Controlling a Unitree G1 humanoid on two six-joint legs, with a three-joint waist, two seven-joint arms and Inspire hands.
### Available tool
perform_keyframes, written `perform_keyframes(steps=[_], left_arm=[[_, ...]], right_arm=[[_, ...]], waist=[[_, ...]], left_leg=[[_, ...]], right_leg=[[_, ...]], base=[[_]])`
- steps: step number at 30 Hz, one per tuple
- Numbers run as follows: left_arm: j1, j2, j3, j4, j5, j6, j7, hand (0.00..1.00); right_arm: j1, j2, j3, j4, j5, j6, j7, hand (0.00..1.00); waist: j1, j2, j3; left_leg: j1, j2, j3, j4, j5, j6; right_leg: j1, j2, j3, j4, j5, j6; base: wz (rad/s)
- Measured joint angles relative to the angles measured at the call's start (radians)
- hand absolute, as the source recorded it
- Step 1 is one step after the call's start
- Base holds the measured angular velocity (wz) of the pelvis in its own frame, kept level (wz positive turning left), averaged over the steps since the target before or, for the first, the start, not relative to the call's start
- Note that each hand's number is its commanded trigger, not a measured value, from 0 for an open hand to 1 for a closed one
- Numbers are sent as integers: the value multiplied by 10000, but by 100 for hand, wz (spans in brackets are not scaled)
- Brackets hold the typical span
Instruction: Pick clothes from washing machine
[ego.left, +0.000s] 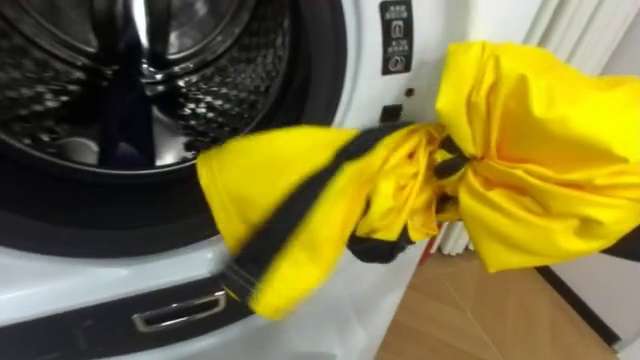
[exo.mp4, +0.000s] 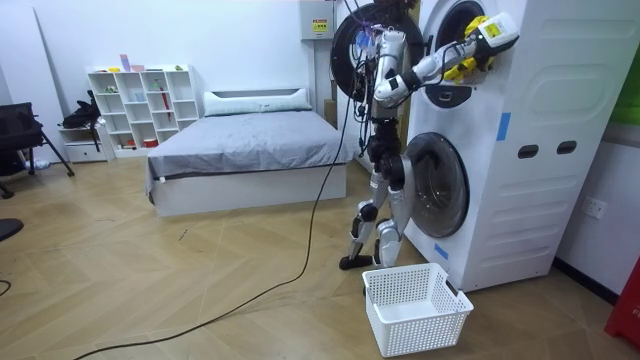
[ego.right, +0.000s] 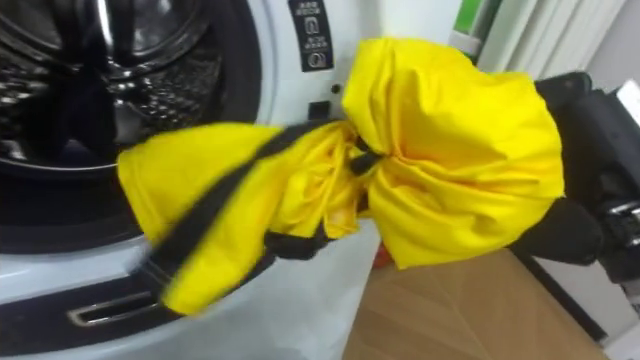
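Note:
A yellow garment (ego.left: 540, 150) with a dark stripe hangs in the air in front of the upper washing machine's open drum (ego.left: 150, 70), just right of the opening. My right hand (ego.right: 572, 232) reaches in from the right, largely wrapped in the cloth, and holds it bunched at the middle; one end (ego.right: 190, 230) trails down left over the drum's rim. In the room view I stand facing the stacked white machines, right arm raised to the upper drum with the yellow garment (exo.mp4: 468, 60) at its end.
The drum is dark inside, with a dark item (ego.left: 125, 110) hanging in it. A control panel (ego.left: 396, 35) sits right of the opening. A white laundry basket (exo.mp4: 415, 305) stands on the wooden floor by my feet, before the lower machine's door (exo.mp4: 435, 185). A bed (exo.mp4: 245, 150) stands behind.

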Motion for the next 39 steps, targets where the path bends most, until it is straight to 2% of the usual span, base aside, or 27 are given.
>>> perform_keyframes(steps=[4, 7, 11, 13, 14, 17, 22, 24, 27, 29, 32, 34, 36, 38, 39], left_arm=[[-186, 7, -87, -14, -2, 5, 10, 0], [-153, 5, -269, -11, -44, 157, 12, 0], [-232, 8, -391, 100, -171, 446, 8, 0], [-250, 21, -517, 127, -384, 543, -3, 0], [-247, 23, -653, 128, -534, 613, -20, 0], [-238, 27, -956, 131, -595, 785, -67, 0], [-251, 9, -1266, 435, -950, 1002, -76, 0], [-275, 22, -1597, 511, -1073, 1054, -76, 0], [-317, 25, -1750, 577, -1341, 1070, -102, 0], [-408, 50, -1762, 584, -1344, 1068, -106, 0], [-610, 27, -1980, 611, -1640, 1080, -314, 0], [-694, -70, -2190, 609, -1652, 1080, -360, 0], [-797, -229, -2363, 615, -1887, 1060, -361, 0], [-913, -293, -2511, 615, -2172, 1044, -365, 0], [-936, -318, -2517, 615, -2265, 1012, -372, 0]], right_arm=[[638, 27, -44, 340, 111, 79, -433, 100], [910, 128, -39, 1085, 107, 124, -612, 100], [1195, 584, 51, 2362, 82, 582, -769, 100], [1233, 859, 208, 2835, 54, 586, -874, 100], [1340, 962, 408, 3030, 50, 597, -953, 100], [1415, 1034, 932, 3494, 43, 589, -997, 100], [1376, 1339, 1763, 5031, -405, 588, -1274, 100], [1260, 1340, 1994, 5960, -507, 587, -1580, 100], [981, 1344, 2041, 7018, -801, 538, -1807, 100], [969, 1353, 2038, 7626, -812, 385, -1987, 100], [882, 1355, 2136, 8452, -933, 358, -2222, 100], [702, 1354, 2292, 8856, -1042, 355, -2387, 100], [352, 1353, 2388, 9741, -1132, 68, -2570, 100], [145, 1353, 2385, 10288, -1148, 23, -2769, 100], [88, 1352, 2378, 10389, -1233, -4, -2863, 100]], waist=[[-49, 44, 22], [-33, 59, 35], [-57, 107, 66], [-60, 173, 91], [-64, 316, 140], [-222, 485, 73], [-325, 838, 104], [-545, 1000, 90], [-610, 1216, 118], [-670, 1363, 133], [-771, 1625, 135], [-859, 1779, 159], [-921, 1954, 195], [-950, 2070, 249], [-974, 2132, 232]], left_leg=[[7, 8, 175, -3, -5, -8], [21, 4, 600, 0, -9, -16], [81, 7, 963, 3, -12, -21], [87, 39, 1191, 4, -42, -70], [77, 56, 1295, 11, -82, -91], [-177, 125, 1602, 69, -160, -98], [-276, 137, 2159, 191, -203, -162], [-548, 108, 2227, 258, -204, -163], [-798, 71, 2466, 344, -205, -160], [-995, 55, 2512, 394, -206, -158], [-1436, 10, 2594, 521, -219, -129], [-1695, -31, 2702, 608, -242, -89], [-1926, -50, 2774, 726, -257, -64], [-2024, -62, 2778, 737, -257, -63], [-2148, -90, 2799, 734, -267, -47]], right_leg=[[-130, 38, 139, 36, 1, -2], [-301, 101, 436, 157, 14, -3], [-492, 195, 761, 306, 41, -3], [-524, 262, 900, 333, 70, -2], [-625, 323, 1017, 370, 90, -6], [-1008, 400, 1196, 542, 112, -11], [-1391, 575, 1710, 833, 158, -27], [-1685, 578, 1806, 870, 180, -7], [-2054, 680, 2088, 1009, 215, 26], [-2262, 688, 2195, 1014, 227, 46], [-2763, 674, 2237, 1205, 252, 88], [-3128, 704, 2388, 1399, 240, 114], [-3413, 712, 2628, 1552, 255, 140], [-3524, 790, 2785, 1573, 276, 169], [-3693, 867, 2888, 1665, 282, 181]], base=[[-13], [-35], [-27], [-29], [-29], [-28], [-35], [-14], [-26], [-13], [-10], [-21], [-23], [-12], [-17]])
